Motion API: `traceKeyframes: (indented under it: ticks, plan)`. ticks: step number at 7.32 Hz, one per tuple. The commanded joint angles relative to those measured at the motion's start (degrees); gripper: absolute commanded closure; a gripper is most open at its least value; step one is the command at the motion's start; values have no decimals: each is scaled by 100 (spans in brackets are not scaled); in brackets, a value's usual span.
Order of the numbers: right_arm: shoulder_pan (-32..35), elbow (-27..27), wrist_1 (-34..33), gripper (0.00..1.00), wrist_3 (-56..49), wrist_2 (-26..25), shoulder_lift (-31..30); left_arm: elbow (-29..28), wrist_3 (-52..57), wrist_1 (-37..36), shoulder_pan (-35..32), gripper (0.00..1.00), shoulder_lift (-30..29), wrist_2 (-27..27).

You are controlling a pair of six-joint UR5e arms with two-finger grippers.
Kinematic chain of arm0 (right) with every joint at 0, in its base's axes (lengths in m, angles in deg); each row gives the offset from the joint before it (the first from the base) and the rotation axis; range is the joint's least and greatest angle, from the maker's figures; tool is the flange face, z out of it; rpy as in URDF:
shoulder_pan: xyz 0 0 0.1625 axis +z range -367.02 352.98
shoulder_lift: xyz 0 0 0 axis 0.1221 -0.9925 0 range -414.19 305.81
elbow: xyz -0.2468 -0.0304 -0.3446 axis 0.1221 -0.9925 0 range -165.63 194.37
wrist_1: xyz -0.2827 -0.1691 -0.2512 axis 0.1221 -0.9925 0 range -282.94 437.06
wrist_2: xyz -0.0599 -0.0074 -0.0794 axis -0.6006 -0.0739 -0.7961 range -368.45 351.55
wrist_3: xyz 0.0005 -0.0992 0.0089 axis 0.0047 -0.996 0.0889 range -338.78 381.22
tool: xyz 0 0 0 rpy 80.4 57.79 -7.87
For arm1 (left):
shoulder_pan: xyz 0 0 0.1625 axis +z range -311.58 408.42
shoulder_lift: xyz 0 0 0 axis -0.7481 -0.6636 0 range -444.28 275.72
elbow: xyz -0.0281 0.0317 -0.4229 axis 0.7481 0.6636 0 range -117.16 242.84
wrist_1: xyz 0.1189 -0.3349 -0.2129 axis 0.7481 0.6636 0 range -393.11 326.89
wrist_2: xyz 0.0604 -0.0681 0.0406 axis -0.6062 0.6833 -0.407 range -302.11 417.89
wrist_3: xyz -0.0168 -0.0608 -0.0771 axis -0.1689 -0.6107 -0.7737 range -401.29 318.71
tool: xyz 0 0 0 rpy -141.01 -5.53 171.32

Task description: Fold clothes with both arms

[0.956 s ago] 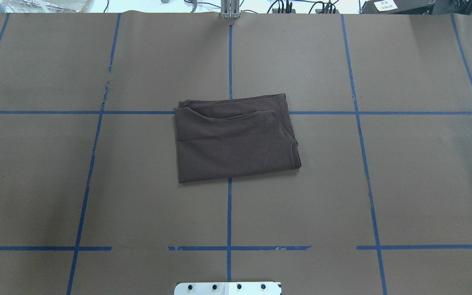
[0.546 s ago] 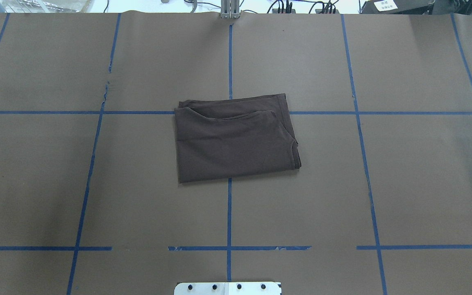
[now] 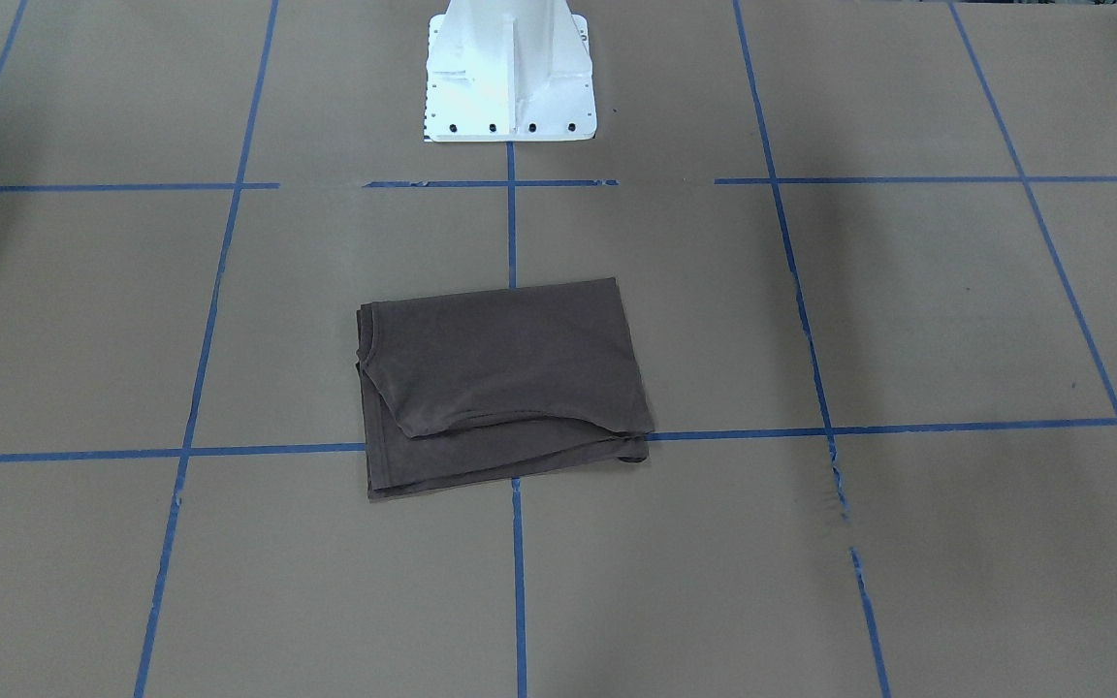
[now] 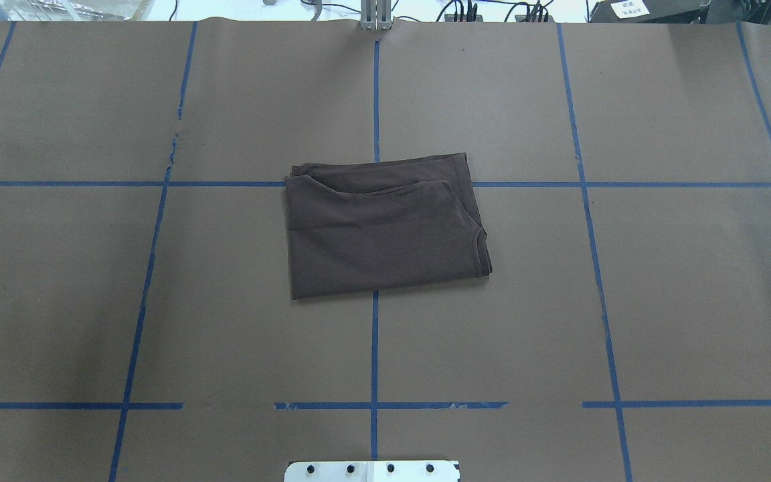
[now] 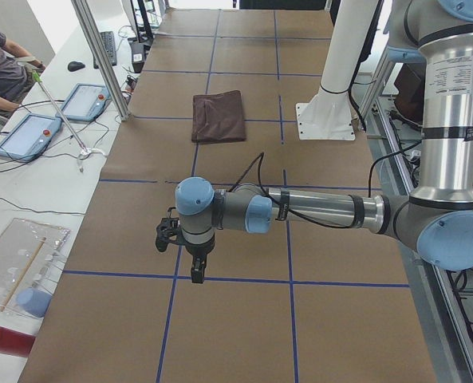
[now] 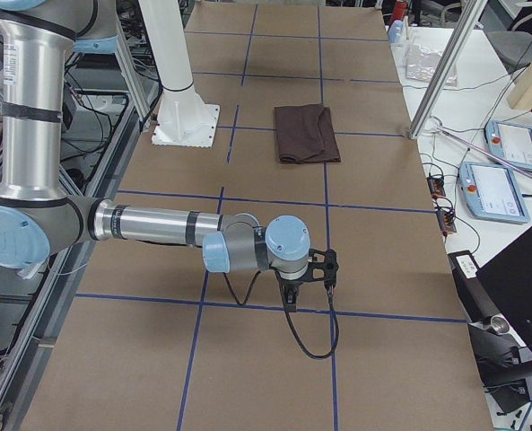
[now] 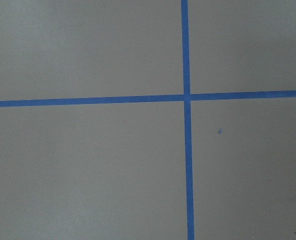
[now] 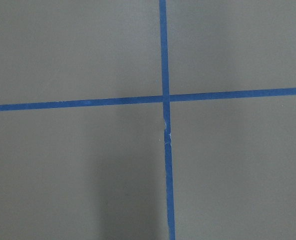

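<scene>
One dark brown-grey T-shirt (image 4: 385, 227) lies folded into a compact, roughly rectangular packet at the middle of the table (image 4: 680, 301). It lies flat on the brown paper, across the point where the centre blue tape line (image 4: 374, 348) meets a crossing line. In the overhead view the top layer ends in a curved edge short of the far side, so a strip of the layer beneath shows there. A hemmed edge runs down the packet's right side. The front-facing view shows the shirt (image 3: 500, 383) out in front of the white pedestal base (image 3: 510, 73), apart from it. Nothing touches the cloth.

Both arms are well away from it, one towards each end of the table. The left arm (image 5: 324, 211) stretches level above the paper in the left-side view, its gripper (image 5: 196, 270) pointing down near a tape crossing, far from the shirt (image 5: 218, 116). The right arm (image 6: 149, 223) is posed likewise in the right-side view, with its gripper (image 6: 289, 296) above the paper and the shirt (image 6: 307, 134) far off.

Neither claw holds anything — but whether the fingers are spread or closed cannot be told, since only the side views show them. Each wrist camera sees only bare paper and a crossing of blue tape.
</scene>
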Motion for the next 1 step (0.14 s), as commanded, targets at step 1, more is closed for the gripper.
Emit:
traceKeyframes:
  ticks: [1]
  plan:
    - [0, 25, -7, 0, -13, 14, -8, 32, 0, 0, -6, 0, -1, 0]
